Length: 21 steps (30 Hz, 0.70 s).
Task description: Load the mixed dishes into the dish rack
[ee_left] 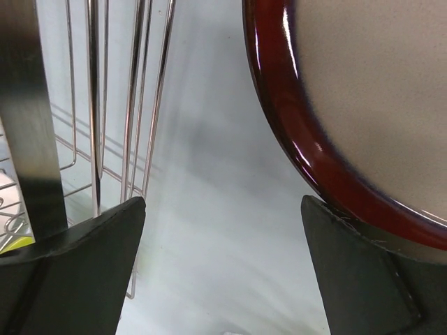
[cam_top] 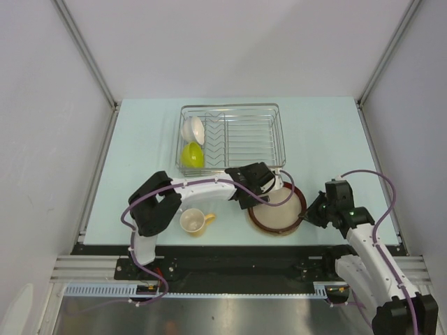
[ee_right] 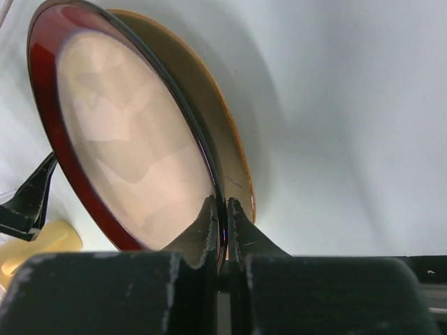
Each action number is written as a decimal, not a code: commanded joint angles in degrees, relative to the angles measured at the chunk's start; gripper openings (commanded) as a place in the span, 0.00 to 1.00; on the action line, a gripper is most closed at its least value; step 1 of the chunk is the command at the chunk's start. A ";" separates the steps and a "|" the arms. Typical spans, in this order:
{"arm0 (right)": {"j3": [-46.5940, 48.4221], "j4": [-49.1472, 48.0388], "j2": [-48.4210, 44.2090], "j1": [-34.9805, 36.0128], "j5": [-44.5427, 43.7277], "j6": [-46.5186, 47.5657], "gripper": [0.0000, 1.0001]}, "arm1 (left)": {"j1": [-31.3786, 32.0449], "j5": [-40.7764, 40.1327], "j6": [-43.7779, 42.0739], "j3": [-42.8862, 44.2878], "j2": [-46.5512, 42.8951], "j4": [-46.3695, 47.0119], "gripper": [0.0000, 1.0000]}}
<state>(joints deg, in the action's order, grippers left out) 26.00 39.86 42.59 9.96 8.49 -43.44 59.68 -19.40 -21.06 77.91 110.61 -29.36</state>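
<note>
The dark-red-rimmed beige plate (cam_top: 279,209) lies near the table's front, right of centre. My right gripper (cam_top: 305,215) (ee_right: 223,206) is shut on its right rim, one finger on each face of the plate (ee_right: 126,139). A tan surface with an orange edge (ee_right: 216,118) shows behind it. My left gripper (cam_top: 264,192) (ee_left: 223,202) stands open at the plate's left edge, with bare table between its fingers and the red rim (ee_left: 279,105) by the right one. The dish rack (cam_top: 234,109) holds a white bowl (cam_top: 193,130) and a lime-green bowl (cam_top: 193,155). The tan-yellow mug (cam_top: 193,221) sits on the table.
The rack's wire side (ee_left: 133,105) is close by my left gripper's left finger. The left arm's forearm (cam_top: 209,188) stretches across between the mug and the rack. Grey walls enclose the table on three sides.
</note>
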 commanded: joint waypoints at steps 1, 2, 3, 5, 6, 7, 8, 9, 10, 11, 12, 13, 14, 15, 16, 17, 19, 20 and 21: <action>1.77 -2.94 -1.80 0.94 7.06 0.81 0.00 | 2.99 6.13 2.25 1.81 -5.55 2.83 0.99; 2.21 -2.51 -2.07 0.94 7.07 1.25 0.00 | 3.07 6.13 2.08 1.89 -6.71 1.95 1.00; 2.56 -1.55 -2.51 0.94 6.98 1.78 0.00 | 3.07 6.21 2.07 1.98 -8.11 0.12 1.00; 3.62 -0.66 -2.60 0.86 6.98 3.18 0.00 | 2.90 6.83 1.90 2.68 -12.40 -2.00 1.00; 3.88 -0.05 -2.69 0.94 6.98 3.62 0.00 | 2.90 7.09 1.90 3.12 -13.74 -4.45 1.00; 4.32 0.39 -2.69 1.03 6.80 4.24 0.00 | 2.98 7.27 1.72 3.47 -14.97 -5.78 1.00; 5.02 0.83 -2.77 0.94 6.71 5.72 0.00 | 2.90 7.70 1.46 5.04 -17.85 -7.36 1.00; 5.55 1.71 -2.77 1.03 6.54 6.17 0.00 | 2.81 9.54 1.37 5.76 -19.45 -10.07 1.00; 5.64 1.37 -3.03 1.03 7.50 6.52 0.00 | 2.64 10.69 1.28 6.37 -21.20 -11.23 1.00; 6.16 1.28 -3.21 1.20 7.85 6.70 0.00 | 2.11 12.52 1.11 7.86 -23.83 -12.37 1.00; 6.52 1.36 -3.56 1.99 7.77 6.70 0.00 | 1.85 15.50 1.02 8.92 -24.73 -15.69 1.00; 7.04 1.28 -4.26 2.61 7.51 6.70 0.00 | 1.67 17.53 0.59 10.23 -25.09 -17.55 1.00; 8.61 1.36 -4.62 3.48 6.98 6.79 0.00 | 0.54 18.94 -0.20 12.07 -25.35 -19.31 1.00; 9.41 1.80 -4.97 4.27 6.37 6.88 0.00 | -0.08 21.22 -0.56 12.18 -26.22 -20.63 1.00; 10.29 1.98 -5.15 6.11 5.58 7.05 0.00 | -0.70 24.20 -1.17 12.27 -26.49 -20.99 1.00; 11.17 2.24 -5.23 6.82 5.57 7.31 0.00 | -2.36 25.71 -1.96 12.88 -26.67 -21.52 1.00; 14.07 2.59 -5.15 9.80 5.48 8.28 0.00 | -5.52 31.22 -2.23 15.15 -26.32 -22.84 0.98; 14.95 3.20 -4.97 11.04 5.05 8.72 0.00 | -6.41 33.44 -2.49 16.12 -26.15 -24.15 0.95; 17.31 3.56 -4.62 12.44 3.56 9.42 0.00 | -7.20 35.20 -2.76 17.18 -25.36 -24.94 0.92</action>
<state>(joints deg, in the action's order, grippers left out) 34.24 46.54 39.18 17.85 10.09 -35.79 56.45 3.84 -21.74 91.59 83.37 -47.92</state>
